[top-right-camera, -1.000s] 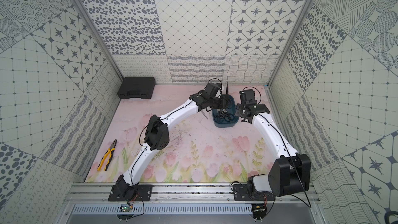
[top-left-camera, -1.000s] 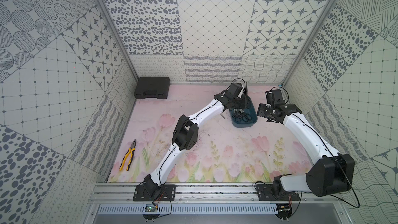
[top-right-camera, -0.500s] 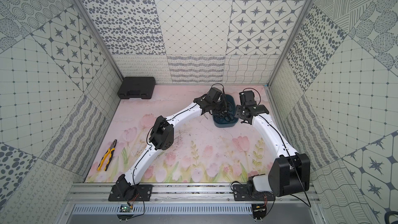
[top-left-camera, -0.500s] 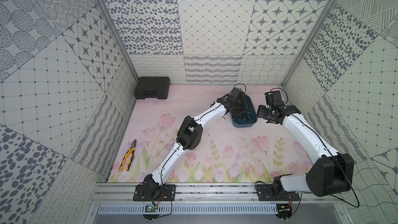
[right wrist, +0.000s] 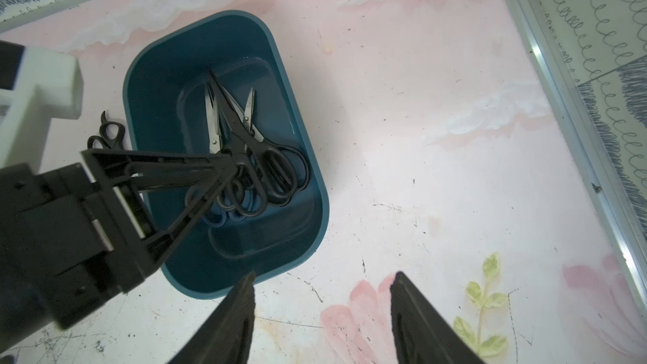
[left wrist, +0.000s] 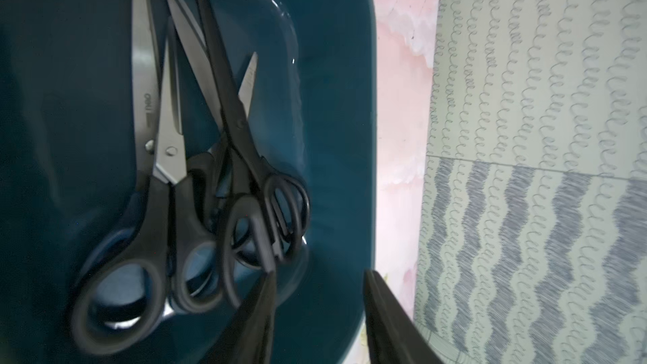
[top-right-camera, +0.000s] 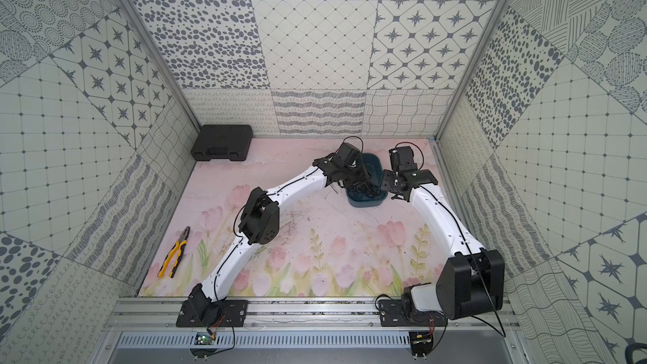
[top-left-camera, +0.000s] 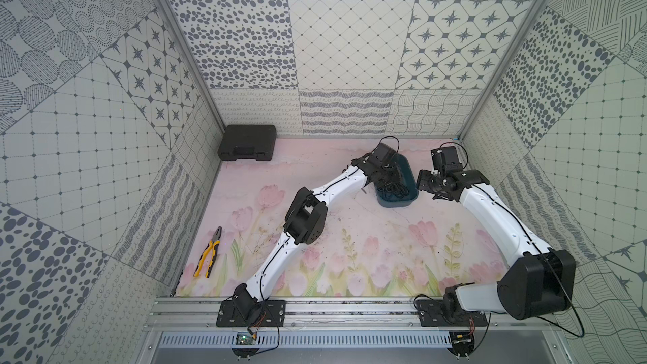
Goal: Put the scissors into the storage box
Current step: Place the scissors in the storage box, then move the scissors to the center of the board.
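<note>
Bench (top-left-camera: 367, 239), front half: no scissors lying loose that I can see in either top view. Only the yellow pliers (top-left-camera: 209, 257) near the left wall. They aren't part of the job, so leave them.

Further back on the right, the storage box (right wrist: 308, 183) sits flat on the bench. One pair of scissors lies on the bench just left of it; the rest are inside, piled with handles at one end and blades fanned toward the other. I count at least four pairs, and blue loops show underneath. The all-black pair (left wrist: 238, 124) lies on top, across the others.

Left gripper (left wrist: 318, 281) is low over the handle end of the box. Its jaws are apart with nothing between them. One fingertip (left wrist: 269, 278) sits right against a loop of the all-black pair, and I can't tell whether it's touching.

Right gripper (right wrist: 325, 281) is beside the box, above bare bench. Its jaws are apart and empty.

Black case (top-left-camera: 247, 142) is in the far left corner, well clear.

My read is that loading is nearly done, and the left arm needs to retreat.

Risks:
- That fingertip could hook the loop on the way up, dragging the top pair out or over the wall.
- The handles are tangled, so one snag could lift several pairs.
- The box looks light, and a sideways pull could slide or tip it.
- Both wrists are close together at the box, so a careless exit path could mean arm-to-arm contact.
</note>
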`<move>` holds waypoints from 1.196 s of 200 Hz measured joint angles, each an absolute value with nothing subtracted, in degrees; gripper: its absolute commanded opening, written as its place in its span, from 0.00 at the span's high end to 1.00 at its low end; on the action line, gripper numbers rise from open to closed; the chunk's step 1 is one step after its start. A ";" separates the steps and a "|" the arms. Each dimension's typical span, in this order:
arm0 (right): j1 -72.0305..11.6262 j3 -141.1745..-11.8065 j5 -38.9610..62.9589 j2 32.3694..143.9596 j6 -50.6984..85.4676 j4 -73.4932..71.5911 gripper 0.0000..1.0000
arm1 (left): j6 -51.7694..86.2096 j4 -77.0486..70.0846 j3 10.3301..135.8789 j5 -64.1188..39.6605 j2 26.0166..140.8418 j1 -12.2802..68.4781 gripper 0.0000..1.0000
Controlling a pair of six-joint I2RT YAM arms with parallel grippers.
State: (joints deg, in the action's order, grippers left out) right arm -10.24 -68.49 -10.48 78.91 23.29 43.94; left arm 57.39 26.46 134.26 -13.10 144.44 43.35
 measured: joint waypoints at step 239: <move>-29.67 -159.57 1.56 156.33 4.91 68.93 0.48 | 45.06 18.20 36.71 -0.36 55.83 13.39 0.39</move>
